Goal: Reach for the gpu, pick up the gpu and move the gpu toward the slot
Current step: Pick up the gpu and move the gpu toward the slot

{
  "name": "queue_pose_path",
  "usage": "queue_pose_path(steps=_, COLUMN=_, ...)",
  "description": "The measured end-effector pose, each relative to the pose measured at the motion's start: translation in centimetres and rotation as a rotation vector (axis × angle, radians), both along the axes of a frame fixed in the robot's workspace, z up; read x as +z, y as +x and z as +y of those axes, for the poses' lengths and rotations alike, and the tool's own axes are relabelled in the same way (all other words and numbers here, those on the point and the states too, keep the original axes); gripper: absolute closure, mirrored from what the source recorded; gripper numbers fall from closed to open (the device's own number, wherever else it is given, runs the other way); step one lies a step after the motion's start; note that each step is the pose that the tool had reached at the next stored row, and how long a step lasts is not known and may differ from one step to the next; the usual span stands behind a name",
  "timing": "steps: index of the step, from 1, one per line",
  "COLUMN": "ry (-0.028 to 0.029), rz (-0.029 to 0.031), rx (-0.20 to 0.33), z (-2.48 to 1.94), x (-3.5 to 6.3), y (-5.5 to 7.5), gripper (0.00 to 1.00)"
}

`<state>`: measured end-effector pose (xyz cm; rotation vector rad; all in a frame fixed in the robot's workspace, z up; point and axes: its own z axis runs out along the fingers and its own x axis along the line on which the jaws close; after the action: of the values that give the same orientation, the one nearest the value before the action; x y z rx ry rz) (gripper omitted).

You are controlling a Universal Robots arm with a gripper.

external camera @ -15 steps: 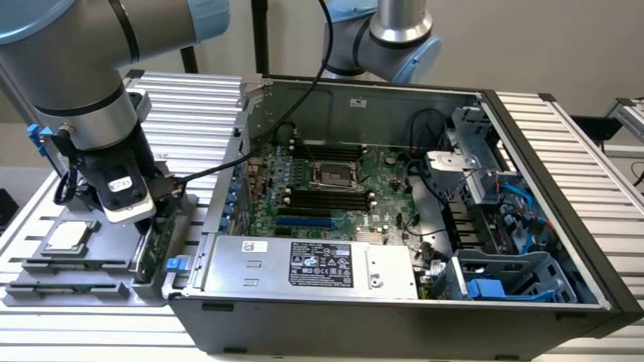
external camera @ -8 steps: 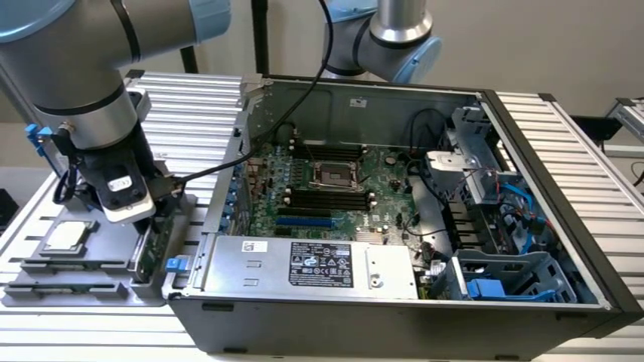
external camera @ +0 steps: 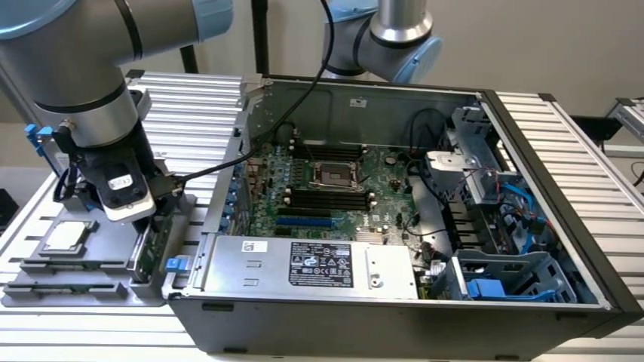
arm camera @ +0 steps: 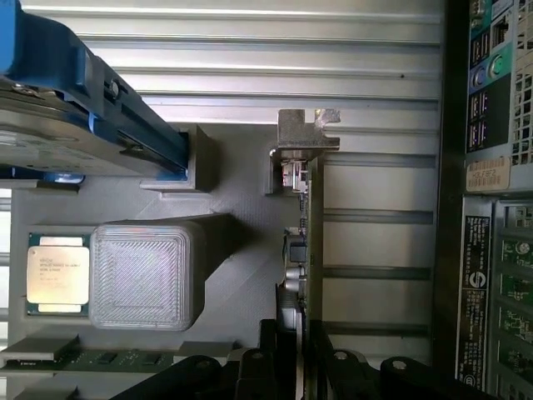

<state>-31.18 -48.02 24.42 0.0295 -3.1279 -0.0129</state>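
The hand (external camera: 151, 223) sits straight above the edge-standing gpu (arm camera: 305, 250) (long axis alongside the case), fingers (arm camera: 268, 368) pinched narrowly onto it.

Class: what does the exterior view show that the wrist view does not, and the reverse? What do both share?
The exterior view adds the robot arm, the motherboard inside the computer case and the labelled power supply. The wrist view adds the case's rear ports and a metal bracket. Both share the graphics card standing on edge in the grey holder, with the processor chip nearby.
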Motion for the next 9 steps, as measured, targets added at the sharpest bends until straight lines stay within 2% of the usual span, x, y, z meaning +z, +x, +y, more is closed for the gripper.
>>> queue_pose_path(steps=5, ry=-0.0001, rz=0.0003, rx=0.0, z=0.0, x=0.03, y=0.01, gripper=0.74)
queue_pose_path(steps=9, ry=-0.0001, rz=0.0015, rx=0.0, z=0.0, x=0.58, y=0.04, gripper=0.74)
